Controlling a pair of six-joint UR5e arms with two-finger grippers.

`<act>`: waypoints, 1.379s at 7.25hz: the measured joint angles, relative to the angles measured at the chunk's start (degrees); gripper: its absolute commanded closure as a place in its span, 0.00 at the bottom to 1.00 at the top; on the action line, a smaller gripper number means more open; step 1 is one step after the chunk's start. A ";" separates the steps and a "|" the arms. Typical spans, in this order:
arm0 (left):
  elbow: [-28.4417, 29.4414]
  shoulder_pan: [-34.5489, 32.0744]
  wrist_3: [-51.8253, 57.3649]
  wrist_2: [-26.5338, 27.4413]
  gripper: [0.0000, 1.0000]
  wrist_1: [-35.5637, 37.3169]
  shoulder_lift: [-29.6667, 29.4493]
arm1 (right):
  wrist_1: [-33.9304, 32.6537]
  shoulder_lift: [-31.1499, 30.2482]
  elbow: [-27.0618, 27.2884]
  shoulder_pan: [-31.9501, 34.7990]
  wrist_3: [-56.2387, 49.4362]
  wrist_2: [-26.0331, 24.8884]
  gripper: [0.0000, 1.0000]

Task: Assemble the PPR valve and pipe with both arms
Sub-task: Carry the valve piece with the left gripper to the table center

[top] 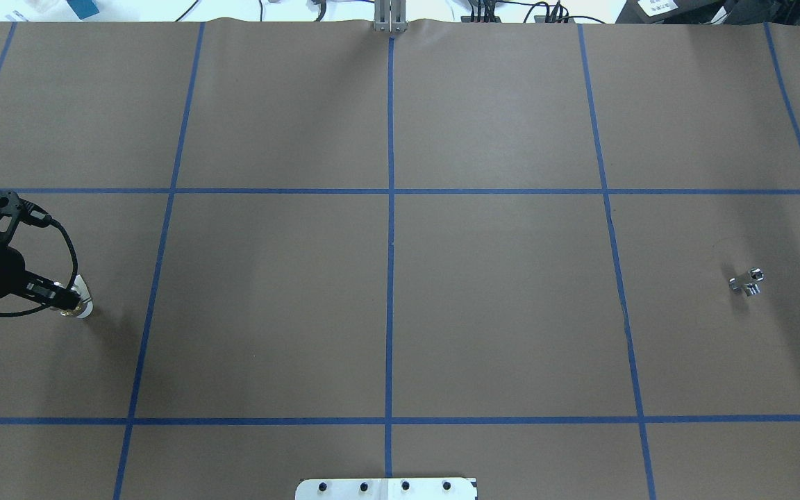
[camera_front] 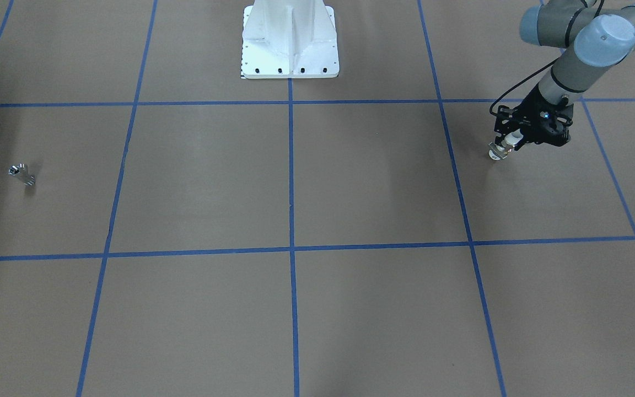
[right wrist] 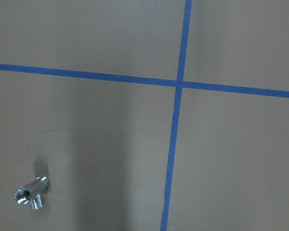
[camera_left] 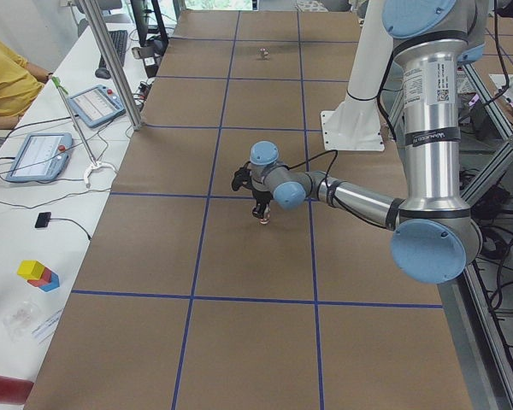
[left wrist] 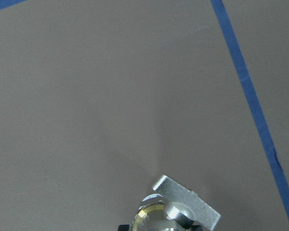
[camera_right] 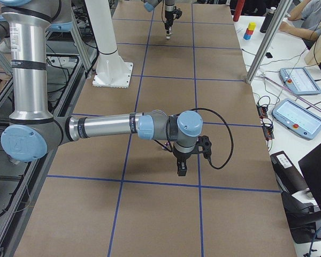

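Observation:
My left gripper (camera_front: 509,143) is shut on the PPR valve (camera_front: 497,153), a brass fitting with a white end and a flat handle. It holds the valve at or just above the table on my left side. The overhead view shows the same gripper (top: 67,300) and valve (top: 83,306). The left wrist view shows the valve (left wrist: 180,211) at the bottom edge. The silver pipe (camera_front: 21,173) lies alone on my right side, and it also shows in the overhead view (top: 747,281) and the right wrist view (right wrist: 31,195). My right gripper (camera_right: 181,168) hangs over the table; I cannot tell whether it is open or shut.
The brown table is marked with blue tape lines (top: 390,208). The white robot base (camera_front: 290,41) stands at the middle of my edge. Operators' tablets (camera_right: 297,80) and cables lie on the white bench beyond the far edge.

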 measured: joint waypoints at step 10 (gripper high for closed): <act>13.18 15.69 -39.52 8.51 1.00 32.40 -51.23 | -0.03 0.09 0.00 -0.27 0.05 0.07 0.00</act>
